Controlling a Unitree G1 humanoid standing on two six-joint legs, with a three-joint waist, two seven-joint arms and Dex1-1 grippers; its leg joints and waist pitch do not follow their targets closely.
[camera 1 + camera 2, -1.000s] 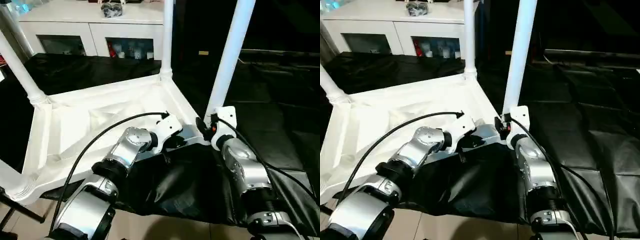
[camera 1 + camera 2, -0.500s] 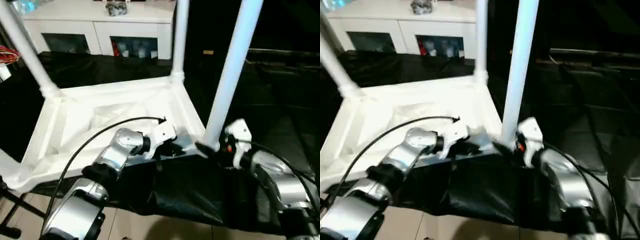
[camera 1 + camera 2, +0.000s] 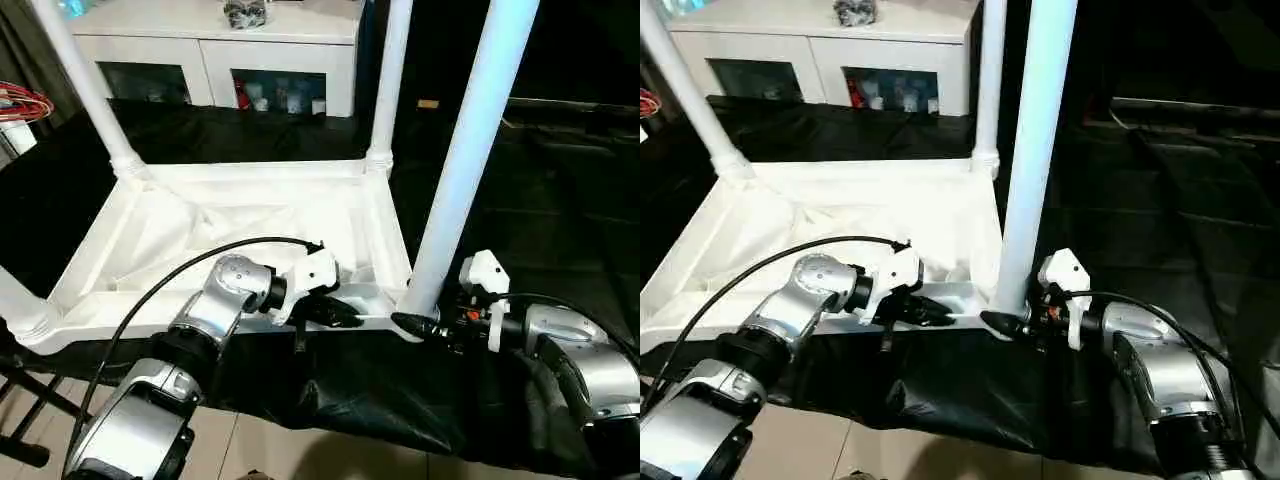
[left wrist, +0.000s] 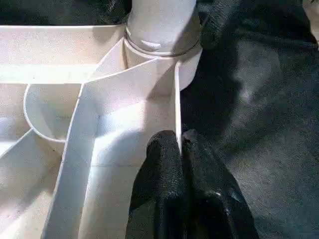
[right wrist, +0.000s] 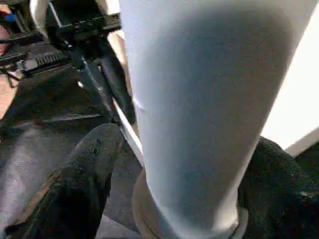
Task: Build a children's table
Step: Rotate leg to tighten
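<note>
Right hand now around smooth, tapered white leg.

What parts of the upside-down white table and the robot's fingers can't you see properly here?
- Near right leg: top cut off by the head view's upper edge.
- Left-front leg: mostly cut off by the left edge.
- Right gripper: the far finger hides behind that leg.
- Cabinet shelf contents: too small.

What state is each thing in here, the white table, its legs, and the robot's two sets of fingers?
children's table: upside down on the black cloth, underside up.
legs: four stand upright in the corner sockets; nearest-right leg is seated.
left fingers: shut, pinching the table's near rim.
right fingers: set either side of the nearest-right leg's base; grip unclear.
cabinet: shelves hold small items.
</note>
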